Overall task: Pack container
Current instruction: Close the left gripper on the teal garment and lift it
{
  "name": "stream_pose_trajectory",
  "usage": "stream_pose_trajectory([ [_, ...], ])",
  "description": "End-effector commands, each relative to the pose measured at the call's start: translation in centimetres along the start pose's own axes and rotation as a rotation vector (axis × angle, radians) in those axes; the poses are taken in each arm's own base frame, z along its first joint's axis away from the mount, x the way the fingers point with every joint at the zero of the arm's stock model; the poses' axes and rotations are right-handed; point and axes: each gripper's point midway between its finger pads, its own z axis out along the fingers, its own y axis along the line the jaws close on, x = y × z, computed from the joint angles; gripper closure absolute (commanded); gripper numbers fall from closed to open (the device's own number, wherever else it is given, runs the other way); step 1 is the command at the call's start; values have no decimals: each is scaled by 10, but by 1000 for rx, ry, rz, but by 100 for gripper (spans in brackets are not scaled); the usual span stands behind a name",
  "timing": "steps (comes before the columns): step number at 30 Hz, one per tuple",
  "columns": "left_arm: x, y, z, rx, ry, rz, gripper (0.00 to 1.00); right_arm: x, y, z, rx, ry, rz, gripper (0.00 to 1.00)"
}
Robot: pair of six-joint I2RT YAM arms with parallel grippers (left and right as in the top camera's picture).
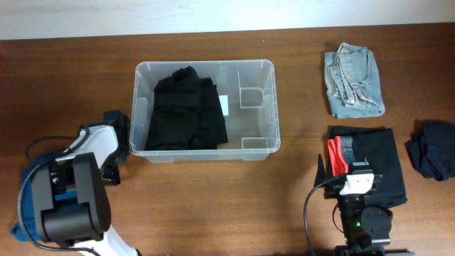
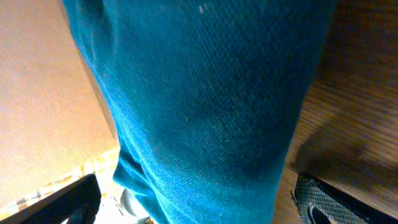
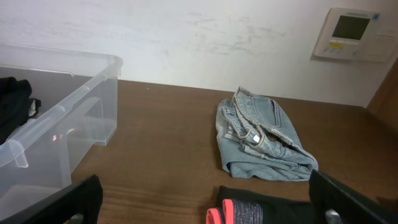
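Observation:
The container [image 1: 266, 107] is a clear plastic bin at centre left, with a folded black garment [image 1: 188, 110] in its left half and a white label [image 1: 225, 105] on its base. It also shows in the right wrist view [image 3: 68, 118]. My left gripper [image 2: 193, 199] has its fingers wide apart, with a blue cloth [image 2: 205, 99] filling the space between them. The blue cloth [image 1: 21, 206] lies at the table's front left, beside the left arm. My right gripper [image 3: 205, 205] is open and empty, raised over a black garment with red and grey trim [image 1: 373, 160].
Folded light-blue jeans [image 1: 353, 80] lie at the back right, also in the right wrist view [image 3: 261, 143]. A dark garment [image 1: 434, 149] lies at the far right edge. The black garment with red trim [image 3: 242, 213] sits just ahead of the right fingers.

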Motion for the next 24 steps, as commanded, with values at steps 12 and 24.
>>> stream_pose_trajectory([
  [12, 12, 20, 20, -82, 50, -162, 0, 2, -2, 0, 11, 2, -3, 2],
  [24, 11, 24, 26, -85, 54, -185, 0, 2, -2, 0, 11, 2, -3, 2],
])
